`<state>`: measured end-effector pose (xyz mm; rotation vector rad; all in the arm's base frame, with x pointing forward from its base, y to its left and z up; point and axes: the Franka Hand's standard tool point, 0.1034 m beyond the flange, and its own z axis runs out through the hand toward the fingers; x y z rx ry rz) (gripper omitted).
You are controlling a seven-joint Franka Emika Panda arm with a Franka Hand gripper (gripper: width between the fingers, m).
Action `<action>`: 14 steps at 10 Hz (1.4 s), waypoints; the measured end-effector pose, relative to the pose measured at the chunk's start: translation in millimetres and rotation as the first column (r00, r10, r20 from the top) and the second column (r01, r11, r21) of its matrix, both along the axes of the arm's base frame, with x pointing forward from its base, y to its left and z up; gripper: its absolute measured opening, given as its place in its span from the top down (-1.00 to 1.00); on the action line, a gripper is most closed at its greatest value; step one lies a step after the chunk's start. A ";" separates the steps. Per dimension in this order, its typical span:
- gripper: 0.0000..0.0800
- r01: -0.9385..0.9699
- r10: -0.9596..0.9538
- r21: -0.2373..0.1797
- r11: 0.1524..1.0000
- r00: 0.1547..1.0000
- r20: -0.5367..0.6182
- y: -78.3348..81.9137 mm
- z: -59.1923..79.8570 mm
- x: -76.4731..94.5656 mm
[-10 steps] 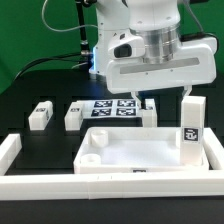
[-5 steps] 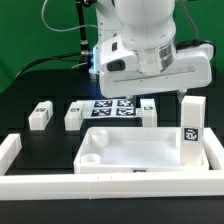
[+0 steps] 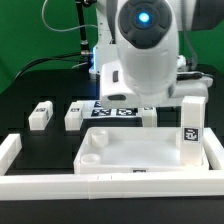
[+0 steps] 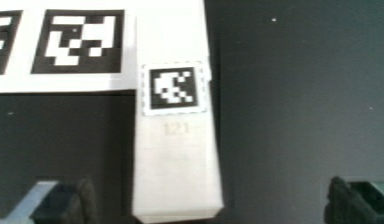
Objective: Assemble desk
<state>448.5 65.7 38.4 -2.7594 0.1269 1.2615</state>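
**Jaws standing wide apart over a lying desk leg**

The jaws are standing fully spread and are holding nothing. In the wrist view the gripper (image 4: pixel 207 200) is pointing at a slant down at the black table (image 4: pixel 295 110), its two dark fingertips (image 4: pixel 56 200) showing on either side of a lying leg (image 4: pixel 176 130) without touching it. That leg is lying flat, tag face up, with its tagged end just beside the marker board (image 4: pixel 64 45); whether the two are touching cannot be told.

In the exterior view the arm (image 3: pixel 145 50) is filling the middle of the scene, its wrist turned downward behind the tabletop (image 3: pixel 120 158), and its bulk is hiding the fingers. The tabletop is resting near the front, inside the white border bars (image 3: pixel 10 152). One upright leg (image 3: pixel 190 125) is standing in its corner at the exterior view's right. Two more legs (image 3: pixel 40 115) are lying apart on the table at the exterior view's left, beside the marker board.
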 end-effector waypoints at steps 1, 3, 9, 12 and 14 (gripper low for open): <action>-0.62 0.001 0.000 0.005 1.000 0.999 -0.051 -1.9 -4.0 0.5; -0.62 0.002 -0.002 0.002 1.000 1.000 -0.021 -1.8 -6.8 6.5; -0.62 0.009 -0.010 -0.017 1.000 0.999 -0.042 -8.1 -28.6 -18.1; 0.07 0.009 -0.010 -0.017 1.000 0.999 -0.042 -8.2 -28.7 -18.2; 0.28 0.009 -0.010 -0.017 1.000 0.999 -0.042 -8.2 -28.8 -18.2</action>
